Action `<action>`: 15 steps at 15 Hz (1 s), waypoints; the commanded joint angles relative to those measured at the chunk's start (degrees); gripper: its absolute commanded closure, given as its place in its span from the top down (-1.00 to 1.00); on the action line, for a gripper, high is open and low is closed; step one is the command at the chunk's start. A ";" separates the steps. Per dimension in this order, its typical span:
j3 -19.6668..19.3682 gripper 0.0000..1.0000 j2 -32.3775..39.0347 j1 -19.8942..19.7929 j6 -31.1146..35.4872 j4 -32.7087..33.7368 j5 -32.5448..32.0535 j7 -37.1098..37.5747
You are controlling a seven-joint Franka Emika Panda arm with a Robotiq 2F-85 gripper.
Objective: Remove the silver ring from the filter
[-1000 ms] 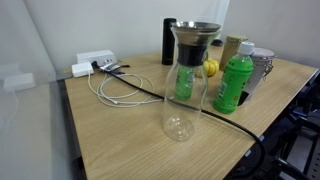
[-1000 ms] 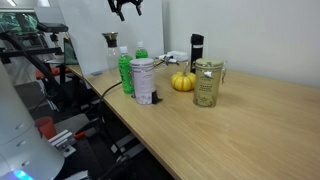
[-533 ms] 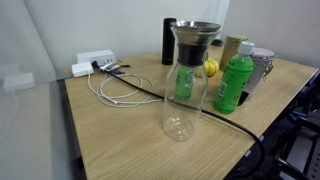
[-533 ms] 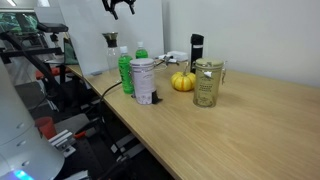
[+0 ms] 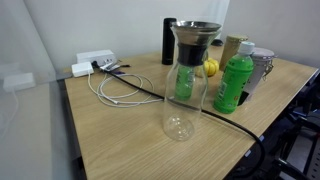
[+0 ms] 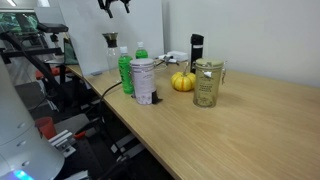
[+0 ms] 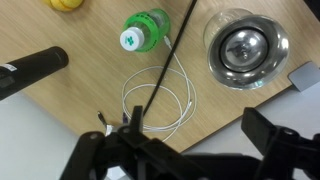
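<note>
**Gripper high above the table, jaws apart, ring on the filter**

The long light-wood table (image 5: 120, 130) carries everything. The black Robotiq gripper (image 6: 113, 7) shows along with the arm's pale lower body in an exterior view. It hangs at the top edge of the picture, well above the table's far end, fingers pointing down and spread, holding nothing. In the wrist view the gripper (image 7: 185, 160) looks straight down, its two dark fingers (image 7: 283, 150) wide apart at the bottom of the picture. Both are well clear of all objects.

The tall clear glass carafe (image 5: 181, 95) stands upright near the far end of the table. The small dark conical filter (image 5: 193, 47) sits in its mouth. The thin shiny silver ring (image 5: 197, 26) lies flat around the filter's top at the carafe's rim. From the wrist it appears as a bright circle (image 7: 263, 60) at upper right, off to one side of the jaws.

Behind the carafe stands a tall black cylindrical flask (image 5: 168, 40). Just beside the carafe is a green plastic bottle (image 5: 235, 83). A looped white cable (image 5: 113, 90) lies on the wood, and a thin black cable (image 5: 150, 93) crosses it.
</note>
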 commanded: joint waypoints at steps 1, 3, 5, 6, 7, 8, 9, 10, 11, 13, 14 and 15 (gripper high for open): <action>0.05 1.00 0.27 0.54 -3.61 1.14 1.50 -1.75; 0.39 1.00 0.04 1.13 -3.79 0.46 1.85 -1.66; 0.75 1.00 -0.23 1.75 -3.95 -0.23 1.99 -1.56; 0.94 1.00 -0.42 2.03 -3.81 -0.73 2.16 -1.61; 1.10 1.00 -0.54 2.22 -3.98 -1.19 2.24 -1.44; 1.16 1.00 -0.69 2.40 -4.13 -1.69 2.65 -1.36; 1.16 1.00 -0.95 2.55 -4.21 -2.36 3.42 -1.48; 1.12 1.00 -1.22 2.66 -4.01 -2.94 4.26 -1.43; 1.06 1.00 -1.61 2.70 -3.81 -3.50 5.01 -1.29; 0.93 1.00 -2.08 2.84 -3.77 -4.15 7.12 -1.82; 0.97 1.00 -2.37 2.90 -3.22 -4.58 7.76 -1.97; 0.97 1.00 -2.68 2.93 -2.79 -4.89 8.22 -2.19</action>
